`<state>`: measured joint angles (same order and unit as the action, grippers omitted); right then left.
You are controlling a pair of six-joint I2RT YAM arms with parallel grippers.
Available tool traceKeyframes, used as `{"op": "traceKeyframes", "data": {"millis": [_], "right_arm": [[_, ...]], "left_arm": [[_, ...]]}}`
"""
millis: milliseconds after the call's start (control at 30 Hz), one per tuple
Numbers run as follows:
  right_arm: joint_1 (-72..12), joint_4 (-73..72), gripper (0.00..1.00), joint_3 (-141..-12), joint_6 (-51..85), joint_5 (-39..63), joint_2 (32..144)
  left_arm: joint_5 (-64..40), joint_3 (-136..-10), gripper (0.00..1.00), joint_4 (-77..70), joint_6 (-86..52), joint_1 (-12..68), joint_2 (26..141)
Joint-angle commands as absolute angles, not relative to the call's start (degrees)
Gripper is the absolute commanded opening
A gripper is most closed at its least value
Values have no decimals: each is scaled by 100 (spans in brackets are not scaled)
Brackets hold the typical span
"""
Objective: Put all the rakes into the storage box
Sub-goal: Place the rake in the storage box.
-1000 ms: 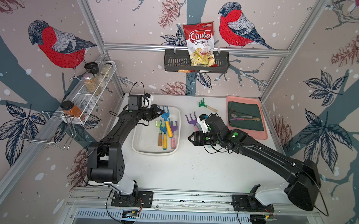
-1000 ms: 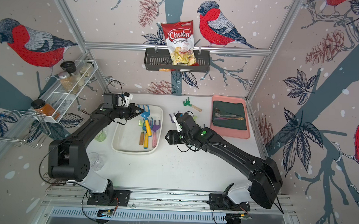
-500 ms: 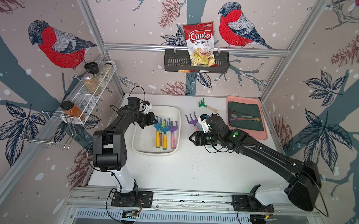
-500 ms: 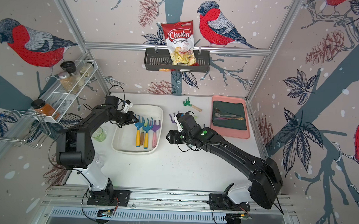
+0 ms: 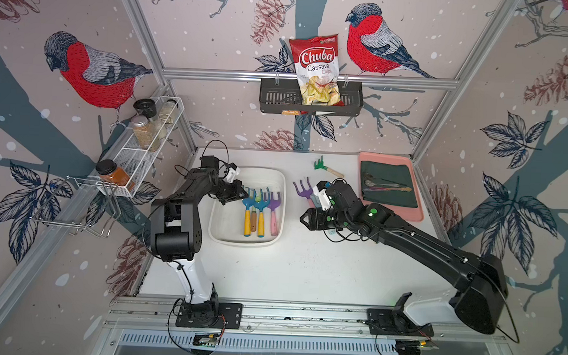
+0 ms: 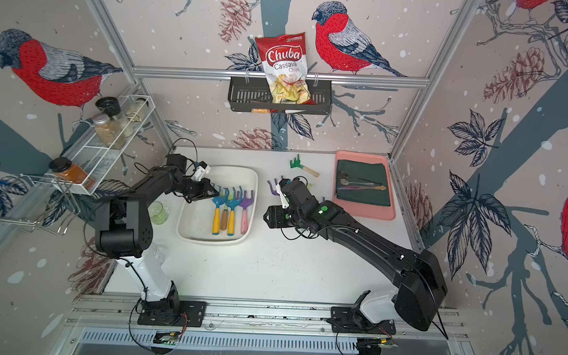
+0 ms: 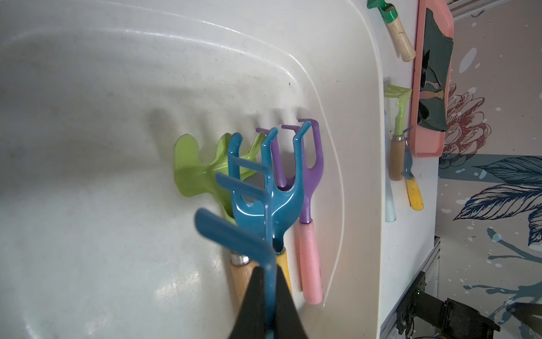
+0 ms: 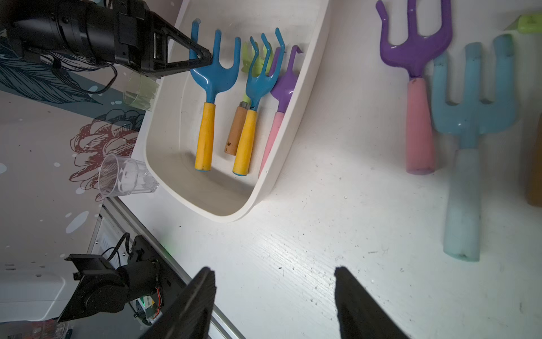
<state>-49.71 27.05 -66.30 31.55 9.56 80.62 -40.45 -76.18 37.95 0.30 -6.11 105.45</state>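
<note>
- The left end effector (image 5: pixel 241 194) has the blue rake (image 5: pixel 248 213) by the head. Its jaws are squeezed tight on the outermost tine, and the left wrist view shows the black fingers (image 7: pixel 255 302) pinching that prong.
- The rake is already inside the storage box (image 5: pixel 227 222), about midway across it, just left of the other tools.
- Its long axis runs with the box's length, head toward the far edge and yellow handle toward the near edge, parallel to a second blue rake (image 5: pixel 260 217).
- With the rake right at the fingertips, letting go looks like all that remains. I can't tell whether the handle lies flat on the box floor.
- The right end effector (image 5: pixel 303 218) hangs over bare tabletop between the box and a purple rake (image 5: pixel 303 193). Its jaws are partly spread and hold nothing, and the left arm is the nearer one.
</note>
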Motion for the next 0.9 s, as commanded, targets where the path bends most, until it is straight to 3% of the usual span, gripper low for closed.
{"op": "traceKeyframes", "data": {"millis": [0, 633, 867], "right_arm": [[-4966, 2694, 67, -6675, 3106, 958, 8084], [-4939, 2666, 67, -6544, 3065, 912, 8038], [-4911, 2712, 67, -6464, 3060, 863, 8010]], "left_arm": [[-4074, -7673, 9, 3855, 133, -633, 10611], [-3626, -7904, 16, 3740, 71, -626, 11013], [-3252, -7955, 42, 3722, 0, -626, 10879]]}}
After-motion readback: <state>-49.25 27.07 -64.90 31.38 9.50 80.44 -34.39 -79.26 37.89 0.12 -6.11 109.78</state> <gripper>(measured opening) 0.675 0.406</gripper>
